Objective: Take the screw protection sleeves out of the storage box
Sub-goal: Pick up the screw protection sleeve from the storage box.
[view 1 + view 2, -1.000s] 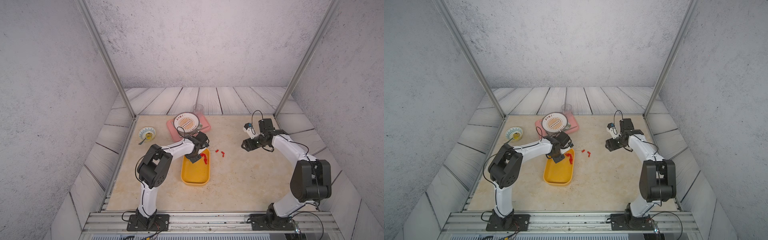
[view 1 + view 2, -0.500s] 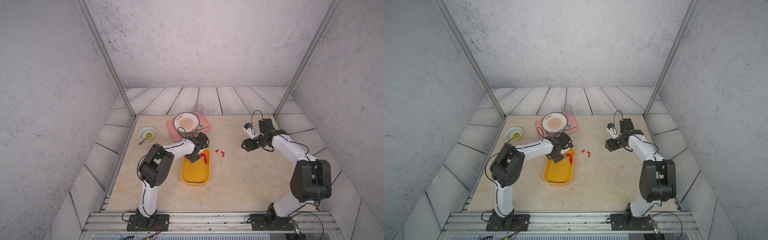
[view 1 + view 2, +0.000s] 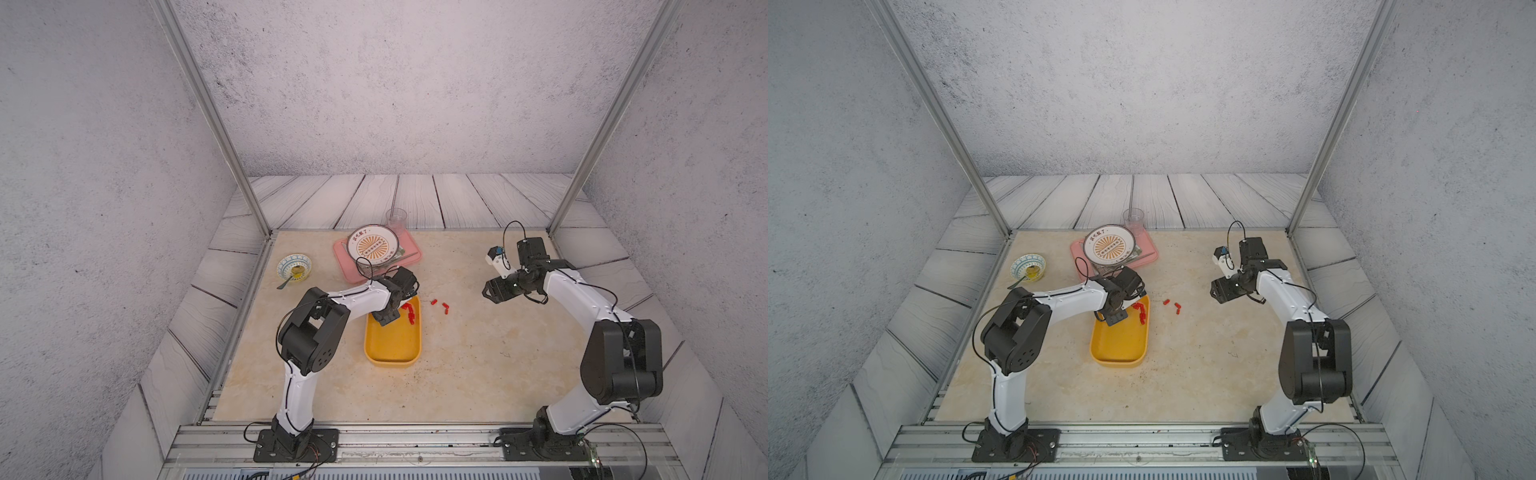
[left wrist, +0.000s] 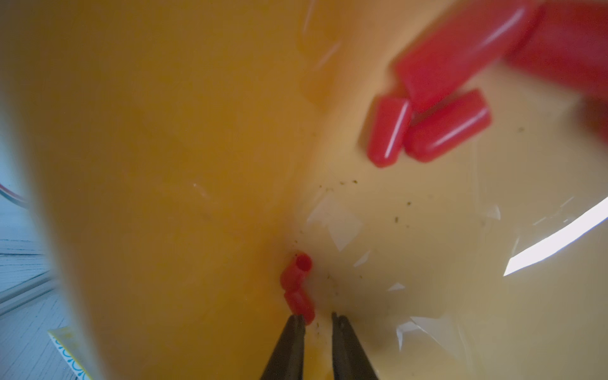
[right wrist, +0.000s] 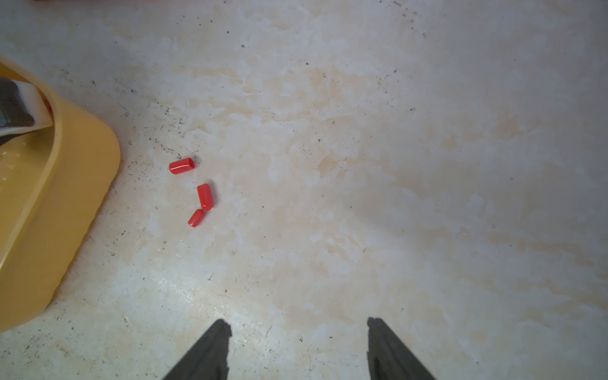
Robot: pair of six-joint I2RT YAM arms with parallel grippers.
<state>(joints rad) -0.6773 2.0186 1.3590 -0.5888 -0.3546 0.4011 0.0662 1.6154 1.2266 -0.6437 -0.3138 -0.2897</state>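
The yellow storage box (image 3: pixel 392 345) (image 3: pixel 1119 345) lies in the middle of the table. Several red screw protection sleeves (image 3: pixel 409 313) (image 3: pixel 1140 311) lie at its far end. My left gripper (image 3: pixel 386 318) (image 3: pixel 1113 318) reaches down into that end. In the left wrist view the left gripper (image 4: pixel 317 317) is open by a narrow gap with nothing in it. One sleeve (image 4: pixel 299 304) lies against one fingertip, and a cluster (image 4: pixel 427 128) lies further off. Three sleeves (image 3: pixel 440 305) (image 5: pixel 204 196) lie on the table right of the box (image 5: pixel 65 184). My right gripper (image 3: pixel 490 291) (image 5: pixel 297 325) hovers open, further right.
A pink tray (image 3: pixel 409 257) at the back holds a round patterned plate (image 3: pixel 372 245), with a clear cup (image 3: pixel 396 218) at the tray's far edge. A small bowl with a spoon (image 3: pixel 294 268) sits at the back left. Metal frame posts stand at the table's back corners.
The left arm's elbow has shifted slightly while its gripper stays at the far end of the box. The right arm has not moved.
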